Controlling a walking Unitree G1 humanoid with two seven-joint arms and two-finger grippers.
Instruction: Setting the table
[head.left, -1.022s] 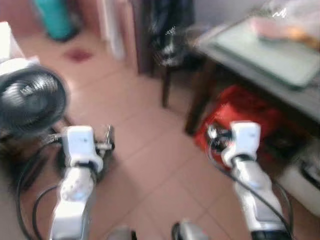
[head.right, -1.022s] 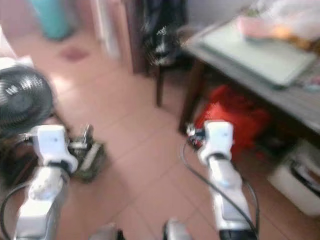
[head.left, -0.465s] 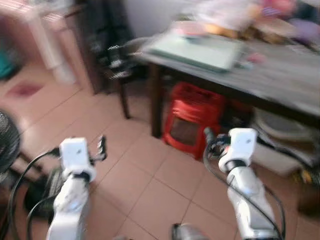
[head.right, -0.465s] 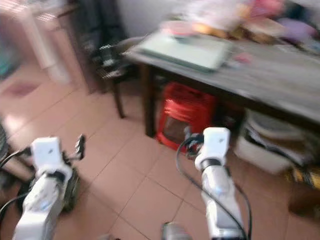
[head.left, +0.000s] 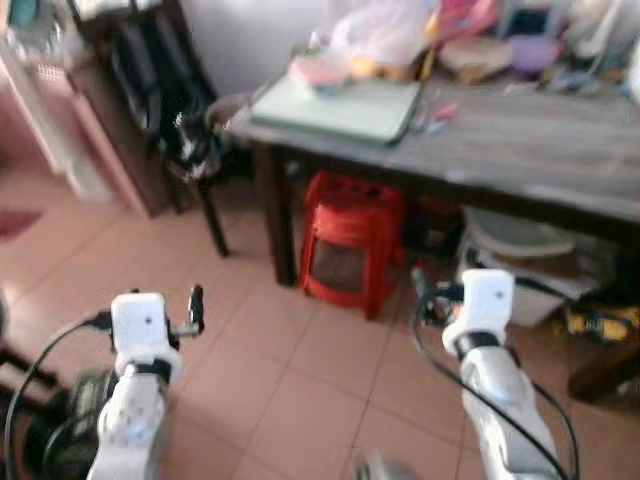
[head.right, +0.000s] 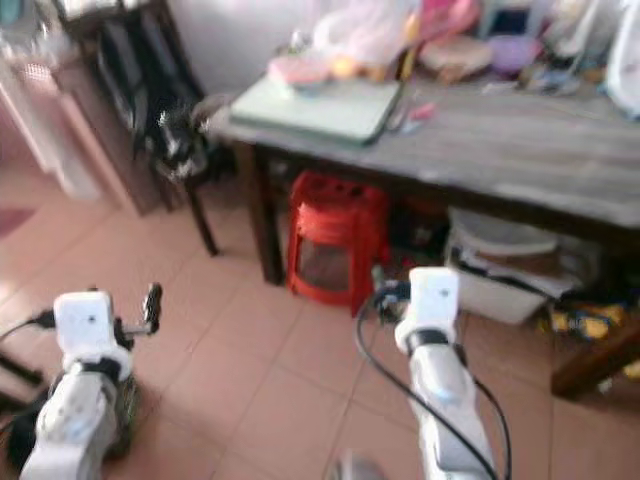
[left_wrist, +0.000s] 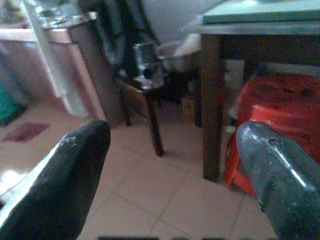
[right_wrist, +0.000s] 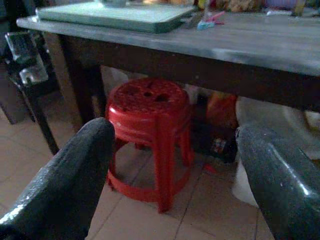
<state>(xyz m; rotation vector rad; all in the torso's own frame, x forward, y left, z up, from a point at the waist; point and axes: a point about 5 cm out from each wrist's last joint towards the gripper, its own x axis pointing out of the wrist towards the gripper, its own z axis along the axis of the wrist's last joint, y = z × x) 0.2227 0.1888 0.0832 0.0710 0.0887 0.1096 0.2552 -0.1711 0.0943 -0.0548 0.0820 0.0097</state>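
A grey table (head.left: 520, 150) is stretching across the upper right of the frame, with a green tray (head.left: 345, 108) lying at its left end and a red stool (head.left: 345, 240) standing underneath. Both the left gripper (left_wrist: 165, 180) and the right gripper (right_wrist: 170, 180) are hanging wide apart and holding nothing, low in the frame over the tiled floor. Approaching carelessly could be risky, since an arm might knock the stool or the table edge; no writing is readable.
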